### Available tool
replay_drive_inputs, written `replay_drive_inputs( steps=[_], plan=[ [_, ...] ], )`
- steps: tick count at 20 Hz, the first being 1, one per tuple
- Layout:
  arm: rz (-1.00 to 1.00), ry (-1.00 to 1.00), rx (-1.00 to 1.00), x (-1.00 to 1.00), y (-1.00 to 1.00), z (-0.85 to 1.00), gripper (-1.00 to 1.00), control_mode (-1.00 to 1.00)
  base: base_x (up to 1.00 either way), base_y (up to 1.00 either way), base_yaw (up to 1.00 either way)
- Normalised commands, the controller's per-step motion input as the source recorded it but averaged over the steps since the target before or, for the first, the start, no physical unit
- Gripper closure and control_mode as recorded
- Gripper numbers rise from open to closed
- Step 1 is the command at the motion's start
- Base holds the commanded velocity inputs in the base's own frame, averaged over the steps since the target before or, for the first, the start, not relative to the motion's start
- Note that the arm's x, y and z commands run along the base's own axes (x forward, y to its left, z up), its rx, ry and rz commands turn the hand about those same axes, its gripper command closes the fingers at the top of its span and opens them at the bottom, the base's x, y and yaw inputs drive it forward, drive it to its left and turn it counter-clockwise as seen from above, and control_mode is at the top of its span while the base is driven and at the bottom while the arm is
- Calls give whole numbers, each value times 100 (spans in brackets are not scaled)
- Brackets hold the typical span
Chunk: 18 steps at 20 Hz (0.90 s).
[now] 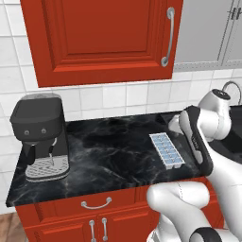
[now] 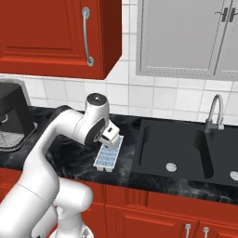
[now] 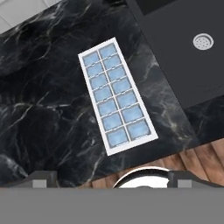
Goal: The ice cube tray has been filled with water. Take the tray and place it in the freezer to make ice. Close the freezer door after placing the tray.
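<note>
Now, left base view: ice cube tray [image 1: 166,150] flat on black counter [image 1: 108,156], right of centre, beside arm. Right base view: tray lower centre, gripper [image 2: 109,134] above its far end. Hand view: tray centre frame, above wide-apart finger tips [image 3: 43,179], untouched.

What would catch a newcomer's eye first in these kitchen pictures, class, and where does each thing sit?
The ice cube tray, its cells full of pale blue water, lies flat on the black marble counter near the front edge, beside the black sink. The white arm's open gripper hangs above the tray. A black coffee machine stands at the counter's left end under a red cabinet.
</note>
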Motion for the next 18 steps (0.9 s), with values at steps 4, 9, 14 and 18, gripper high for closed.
replay_drive_inputs(
  steps=[4, 9, 14, 18],
  plan=[
    [0, 0, 0, 39, -7, -18, -100, -100, 0, 0, 0],
    [0, 0, 0, 38, -8, -12, -100, -100, 0, 0, 0],
    [0, 0, 1, 34, -8, -6, -100, -100, 0, 0, 0],
    [0, 0, 0, 30, -2, -12, -100, -100, 0, 0, 0]
  ],
)
